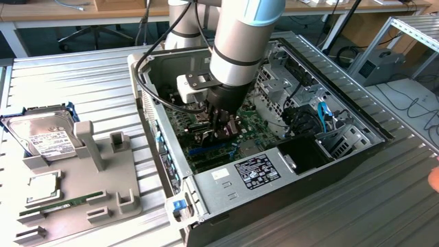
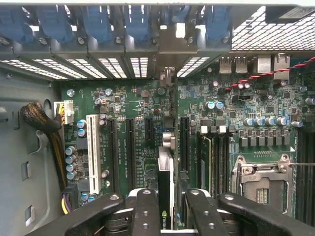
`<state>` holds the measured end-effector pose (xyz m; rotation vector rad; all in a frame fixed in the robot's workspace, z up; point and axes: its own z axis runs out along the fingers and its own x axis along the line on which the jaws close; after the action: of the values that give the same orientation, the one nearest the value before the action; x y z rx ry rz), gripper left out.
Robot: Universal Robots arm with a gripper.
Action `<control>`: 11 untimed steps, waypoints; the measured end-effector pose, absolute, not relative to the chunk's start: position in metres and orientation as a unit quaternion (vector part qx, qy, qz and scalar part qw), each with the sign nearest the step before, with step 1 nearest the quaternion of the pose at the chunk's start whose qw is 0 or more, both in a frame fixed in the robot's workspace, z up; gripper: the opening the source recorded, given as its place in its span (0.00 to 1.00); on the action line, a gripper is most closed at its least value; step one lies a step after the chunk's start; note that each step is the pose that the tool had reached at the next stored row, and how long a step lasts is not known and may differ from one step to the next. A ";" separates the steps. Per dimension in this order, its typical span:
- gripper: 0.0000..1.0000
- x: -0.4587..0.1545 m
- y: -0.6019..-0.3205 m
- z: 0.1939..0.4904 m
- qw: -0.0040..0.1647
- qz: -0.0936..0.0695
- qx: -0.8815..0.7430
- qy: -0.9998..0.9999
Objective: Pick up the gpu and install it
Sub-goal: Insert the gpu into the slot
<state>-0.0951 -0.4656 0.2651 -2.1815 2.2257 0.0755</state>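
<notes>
Table point(image 1: 384, 206): a ribbed metal surface is carrying everything; a hand is showing at the edge on the exterior view's right.
Computer case point(image 1: 322, 170): it is lying on its side with the open face up, taking up the middle of the table, its labelled power supply point(image 1: 257, 172) sitting at the near end.
Robot arm point(image 1: 240, 46): it is reaching down from above into the open case, with a black cable looping beside it.
Motherboard point(image 2: 128, 103): the green board is covering the case floor; a white slot point(image 2: 92, 152) and several black slots are running side by side, and an empty processor socket point(image 2: 261, 179) is sitting close beside the black ones.
Parts holder point(image 1: 75, 180): a grey stand is resting on the table at the exterior view's left, well apart from the case.
Hard drive point(image 1: 44, 136): the silver labelled drive is lying at the far end of the holder.
Gripper point(image 2: 172, 206): it is hanging low over the motherboard, its fingers point(image 2: 145, 211) roughly half closed and pressing on either side of the gpu.
Gpu point(image 2: 166, 191): the thin black card is standing on edge between the fingers, inside the case, lined up along the slots in the middle of the board; whether its edge is seated cannot be told.
RAM stick point(image 1: 65, 201): the slim green stick is lying near the front of the holder.
</notes>
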 end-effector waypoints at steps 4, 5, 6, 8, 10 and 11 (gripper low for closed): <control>0.26 -0.095 -0.466 0.264 0.012 0.024 -0.700 0.714; 0.26 -0.095 -0.466 0.264 0.012 0.024 -0.700 0.714; 0.26 -0.095 -0.466 0.264 0.012 0.024 -0.700 0.714; 0.26 -0.095 -0.466 0.263 0.012 0.024 -0.700 0.714; 0.26 -0.095 -0.466 0.262 0.012 0.024 -0.700 0.714; 0.26 -0.095 -0.466 0.262 0.012 0.024 -0.700 0.714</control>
<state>-0.0951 -0.4663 0.2620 -2.1814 2.2256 0.0756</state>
